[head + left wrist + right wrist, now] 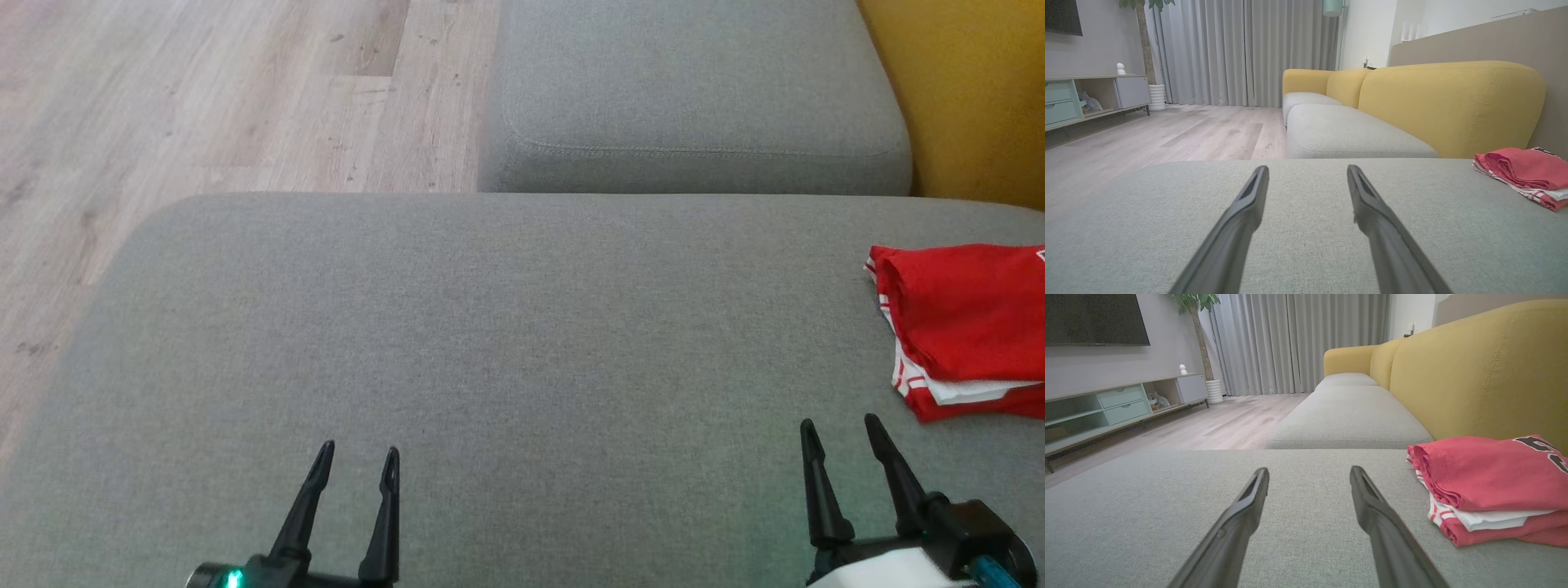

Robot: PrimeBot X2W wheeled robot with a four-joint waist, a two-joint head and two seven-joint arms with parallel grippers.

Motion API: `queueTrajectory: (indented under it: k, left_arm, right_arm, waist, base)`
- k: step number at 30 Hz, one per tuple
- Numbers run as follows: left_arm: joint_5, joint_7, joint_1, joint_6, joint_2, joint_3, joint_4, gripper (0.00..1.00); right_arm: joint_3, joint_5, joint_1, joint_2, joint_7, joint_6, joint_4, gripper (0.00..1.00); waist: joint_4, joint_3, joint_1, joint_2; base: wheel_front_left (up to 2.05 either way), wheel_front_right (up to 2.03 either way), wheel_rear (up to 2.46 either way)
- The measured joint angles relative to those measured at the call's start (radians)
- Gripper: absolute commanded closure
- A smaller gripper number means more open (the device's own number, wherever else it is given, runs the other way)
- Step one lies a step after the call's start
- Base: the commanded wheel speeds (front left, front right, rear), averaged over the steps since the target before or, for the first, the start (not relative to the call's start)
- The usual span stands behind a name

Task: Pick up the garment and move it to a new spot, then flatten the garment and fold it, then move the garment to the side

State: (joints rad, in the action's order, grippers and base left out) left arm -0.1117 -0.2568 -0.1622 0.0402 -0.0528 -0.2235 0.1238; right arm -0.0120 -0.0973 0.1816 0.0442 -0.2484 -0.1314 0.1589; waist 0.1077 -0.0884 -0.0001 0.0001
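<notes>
The garment (963, 318), red with white striped trim, is seen folded into a compact stack at the far right of the grey seat cushion (522, 327), close to the yellow backrest (971, 90). It is partly cut off by the right edge of the head view. In the right wrist view, dark lettering is visible on its top layer, and a white layer is sandwiched between the red ones.

The right tool (839, 420) is held over the near part of the cushion, its two fingers spread apart and nothing gripped between them. The garment lies ahead of it and to its right, near the fingertips but not touched by them. The left tool (359, 447) is likewise held open and empty over the near part of the cushion. It is well apart from the garment, which is found far to its right. The two tools are set well apart from each other. Wooden floor (204, 98) is seen beyond the cushion on the left.
</notes>
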Motion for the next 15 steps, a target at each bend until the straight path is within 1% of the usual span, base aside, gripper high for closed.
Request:
queueTrajectory:
  k: [15]
  left_arm:
    - [0.0, 0.0, -0.006, -0.023, 0.0, 0.022, 0.017, 0.0]
  right_arm:
    - [0.01, -0.008, 0.015, -0.001, 0.0, 0.0, -0.008, 0.0]
  waist:
    - [0.0, -0.012, 0.0, 0.0]
  base:
    - [0.0, 0.0, 0.0]
